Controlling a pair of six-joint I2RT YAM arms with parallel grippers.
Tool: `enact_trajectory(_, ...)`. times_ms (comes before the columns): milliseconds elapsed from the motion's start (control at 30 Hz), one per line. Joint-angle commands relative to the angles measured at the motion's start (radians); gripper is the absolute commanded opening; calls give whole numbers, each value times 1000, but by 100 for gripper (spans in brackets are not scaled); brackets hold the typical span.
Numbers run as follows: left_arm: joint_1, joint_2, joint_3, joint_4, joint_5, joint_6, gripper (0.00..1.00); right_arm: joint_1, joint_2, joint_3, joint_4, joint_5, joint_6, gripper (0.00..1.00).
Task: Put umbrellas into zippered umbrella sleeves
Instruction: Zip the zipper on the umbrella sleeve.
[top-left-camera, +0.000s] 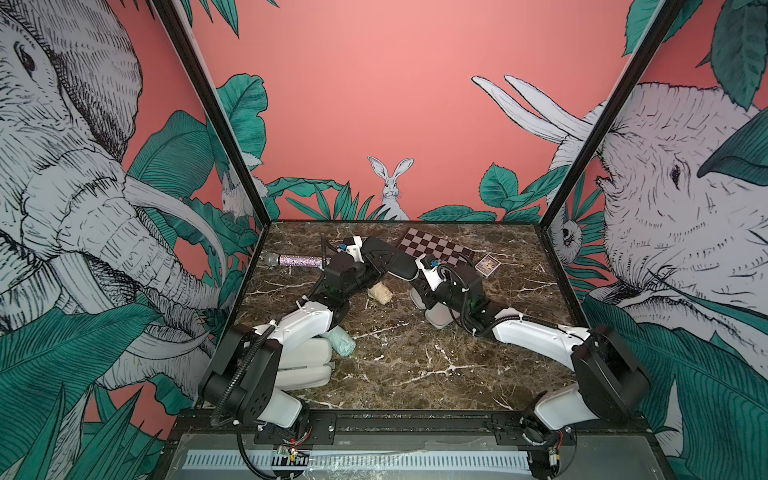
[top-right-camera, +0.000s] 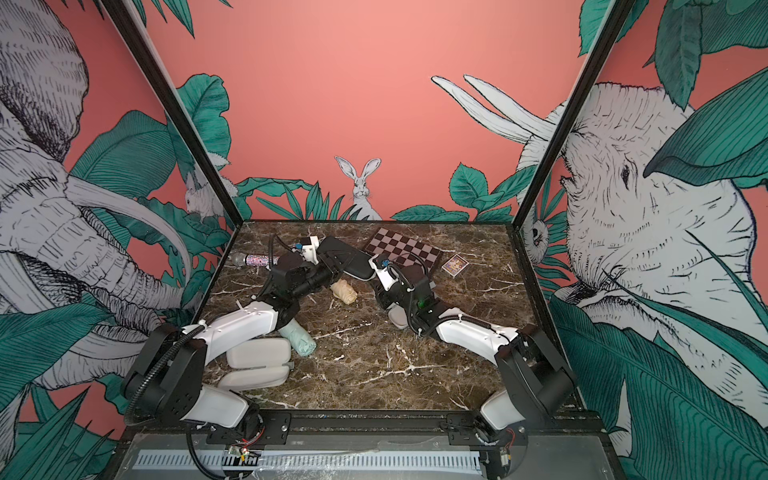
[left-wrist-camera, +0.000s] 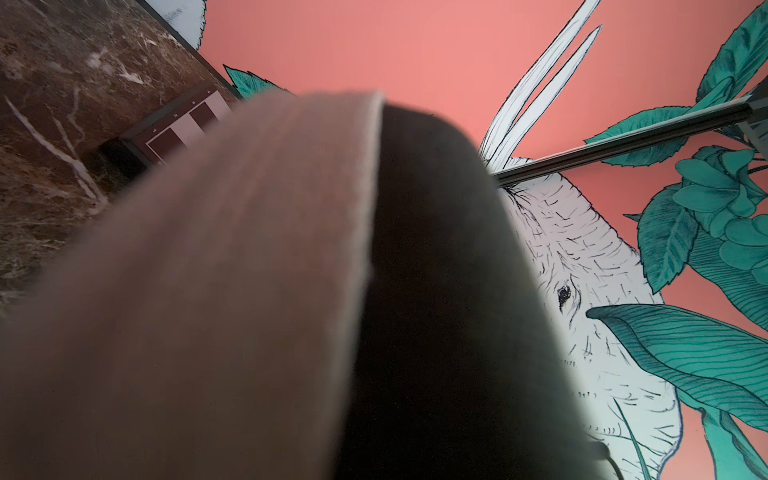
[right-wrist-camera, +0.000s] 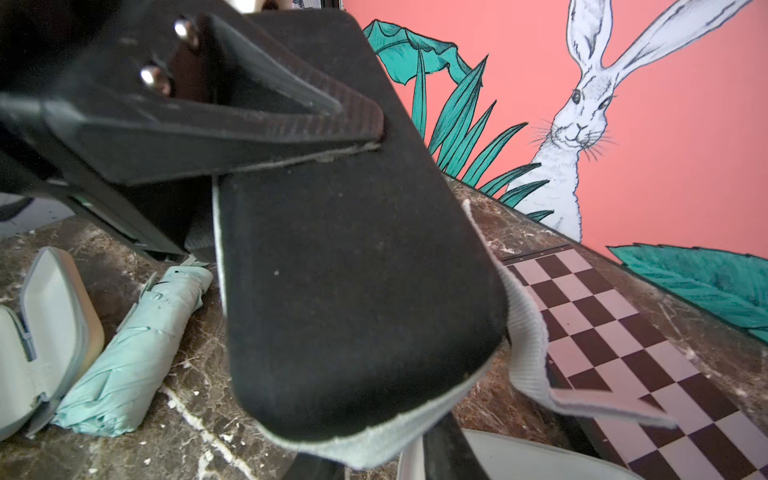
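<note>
Marble worktop (top-left-camera: 415, 365), twelve o'clock: black sleeve (top-left-camera: 397, 257) raised, left gripper (top-left-camera: 376, 261) jaws clamping its rim, right gripper (top-left-camera: 417, 274) jaws unclear; best steadied before zipping.

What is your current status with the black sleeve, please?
Left gripper clamped on black sleeve rim. Right gripper at its end, grip unclear. Tan umbrella loose nearby; chessboard behind.

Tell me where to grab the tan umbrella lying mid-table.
Grip the tan umbrella across the middle of its roll, coming straight down from above. It lies on its side on the marble table with bare surface along both long flanks, so its narrow width can probably be straddled.
</note>
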Motion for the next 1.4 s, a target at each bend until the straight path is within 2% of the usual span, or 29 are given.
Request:
enact_trajectory(0,1,-17,32,55,24,-1,14,-1,-32,29,9,-43,-19,25)
enact_trajectory(167,1,-11,31,57,27,-4,14,-1,-42,27,5,-59,7,17)
enact_trajectory(400,10,-23,28,25,44,12,12,-6,-52,26,-25,-11,-2,0)
enact_trajectory(533,45,-63,28,-78,90,55,9,-51,-67,21,-68,31,0,0)
enact_trajectory(833,67,-94,41,-197,244,122,2,-127,-76,53,-124,23,-33,0)
enact_trajectory(1067,67,-65,95,-259,451,188,0,-131,-48,117,-179,-15,-52,0)
enact_trajectory(1367,42,-21,136,-378,535,300,0,-111,-54,189,-256,-27,-56,0)
